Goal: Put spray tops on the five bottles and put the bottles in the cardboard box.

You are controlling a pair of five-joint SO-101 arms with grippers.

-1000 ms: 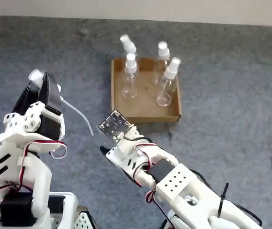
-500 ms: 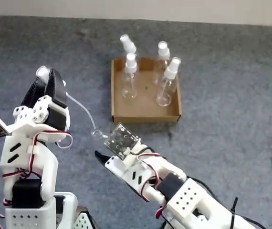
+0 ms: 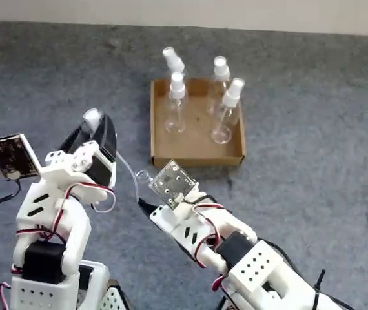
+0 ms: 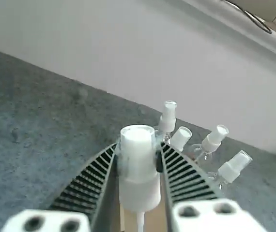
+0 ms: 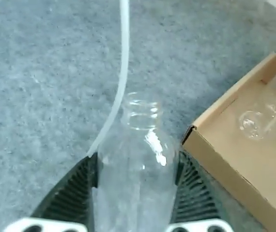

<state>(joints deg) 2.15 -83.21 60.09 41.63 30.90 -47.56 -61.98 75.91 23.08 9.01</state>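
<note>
Lower left of the cardboard box [image 3: 197, 154], the left gripper [image 4: 139, 153] pinches the spray top [image 4: 138, 186] and the right gripper [image 5: 137, 164] clamps the open bottle [image 5: 139, 145], whose mouth the dip tube [image 5: 121, 72] runs beside, so lowering could buckle it outside.

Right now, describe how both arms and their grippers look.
The left arm and right arm are white plastic shells with black servos and looping red, black and white wires. The left gripper and right gripper have black ribbed fingers. A bare circuit board sits on each wrist.
</note>
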